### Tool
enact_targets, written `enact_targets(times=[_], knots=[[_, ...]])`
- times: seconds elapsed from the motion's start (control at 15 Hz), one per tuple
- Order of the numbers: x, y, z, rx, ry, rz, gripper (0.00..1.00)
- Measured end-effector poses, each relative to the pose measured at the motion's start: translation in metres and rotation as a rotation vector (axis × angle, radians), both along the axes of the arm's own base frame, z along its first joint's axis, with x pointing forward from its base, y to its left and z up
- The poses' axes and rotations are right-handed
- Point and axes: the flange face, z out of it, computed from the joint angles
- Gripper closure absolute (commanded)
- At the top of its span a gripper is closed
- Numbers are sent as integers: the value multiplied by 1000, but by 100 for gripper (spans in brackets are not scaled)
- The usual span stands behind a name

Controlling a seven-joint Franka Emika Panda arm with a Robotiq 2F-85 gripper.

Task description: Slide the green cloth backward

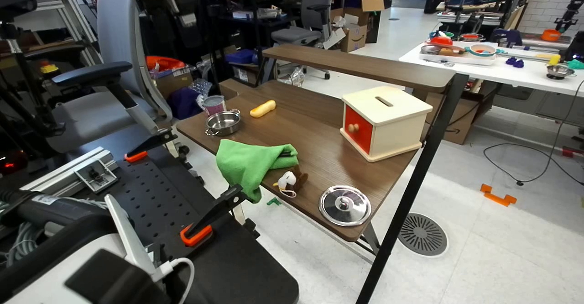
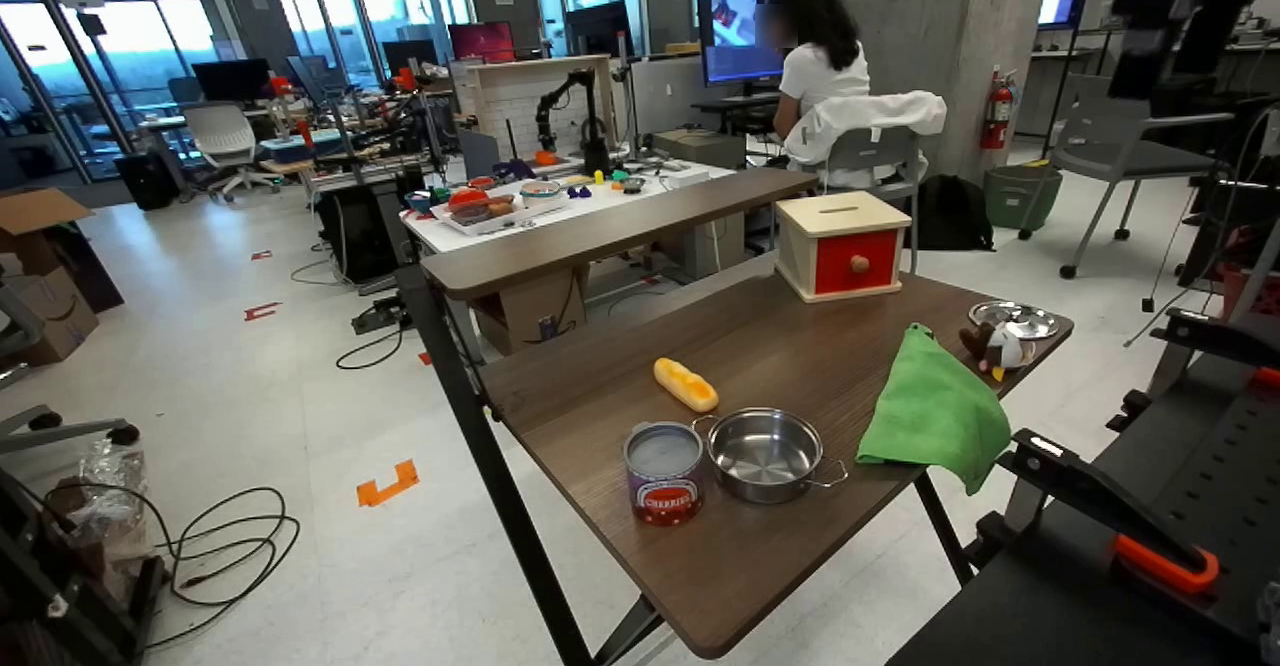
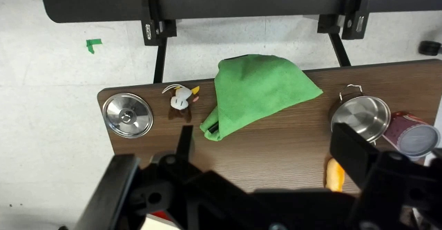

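Observation:
The green cloth (image 1: 255, 162) lies folded over the near edge of the brown table, with part of it hanging off. It also shows in an exterior view (image 2: 935, 406) and in the wrist view (image 3: 259, 92), where a dark strip shows inside its fold. My gripper (image 3: 264, 131) is open and empty in the wrist view, with its fingers wide apart. The cloth appears ahead of the fingertips and apart from them. The gripper is not clearly seen in the exterior views.
On the table (image 1: 315, 121) are a plush toy (image 3: 181, 100), a metal lid (image 3: 127, 115), a metal pot (image 3: 362, 116), a can (image 2: 665, 476), a bread toy (image 2: 686, 384) and a wooden box (image 1: 385, 121). A raised shelf (image 1: 356, 64) runs behind. A black bench (image 3: 252, 2) with clamps faces the cloth's edge.

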Motion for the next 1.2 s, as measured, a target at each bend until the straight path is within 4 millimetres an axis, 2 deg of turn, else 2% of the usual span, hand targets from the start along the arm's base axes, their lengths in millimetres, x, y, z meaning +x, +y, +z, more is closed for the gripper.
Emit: enact_targets(times=[0.27, 0.47, 0.67, 1.0, 1.2], knots=[[16, 4, -56, 33, -34, -43, 0], [25, 2, -103, 57, 17, -78, 0], [38, -3, -141, 69, 77, -109, 0], [58, -3, -186, 85, 140, -143, 0], [64, -1, -195, 94, 150, -150, 0]])
